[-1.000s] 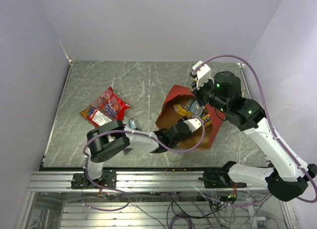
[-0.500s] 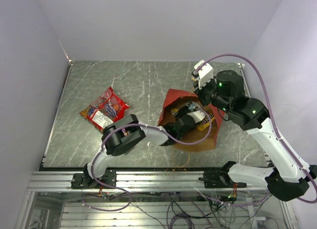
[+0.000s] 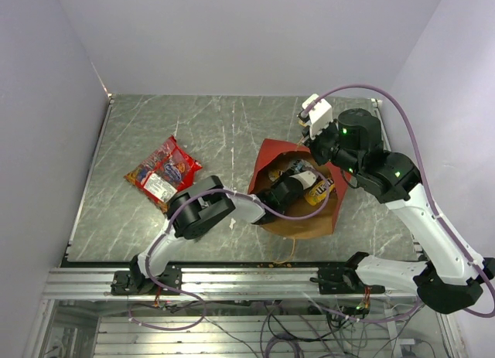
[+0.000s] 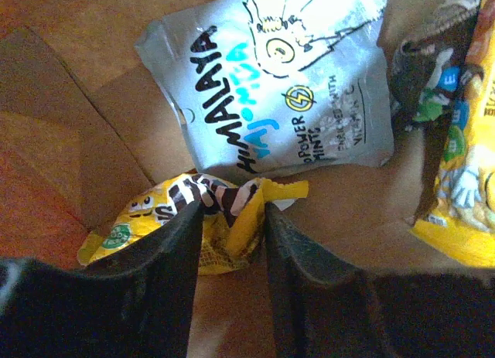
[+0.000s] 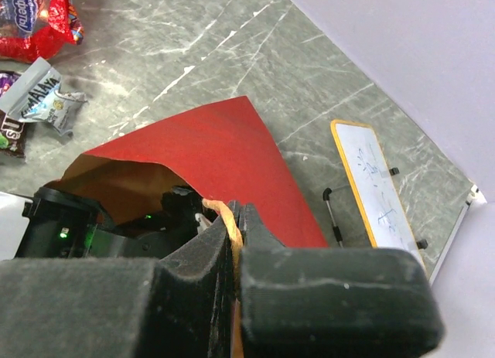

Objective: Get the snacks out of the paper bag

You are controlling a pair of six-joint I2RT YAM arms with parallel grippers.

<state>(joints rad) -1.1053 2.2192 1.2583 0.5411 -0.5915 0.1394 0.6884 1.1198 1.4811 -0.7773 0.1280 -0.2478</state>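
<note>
Clamping handle [image 5: 230, 219], right jaws; left jaws straddle packet [image 4: 226, 211].

Robot lab test cell, not a home or shop. Plain pale walls [image 3: 232, 41] box me in on three sides. The bench [image 3: 232, 126] is a grey marble-look sheet sitting in a bare aluminium rail frame [image 3: 247, 279], with both my arm bases bolted along its near edge. Loose cable bundles [image 3: 302, 331] hang tangled under that frame, all exposed. A purple cable [image 3: 363, 89] loops off my right arm. A small whiteboard [image 5: 377, 189] with blue scribbles stands propped up on the bench, seen from my right wrist.
</note>
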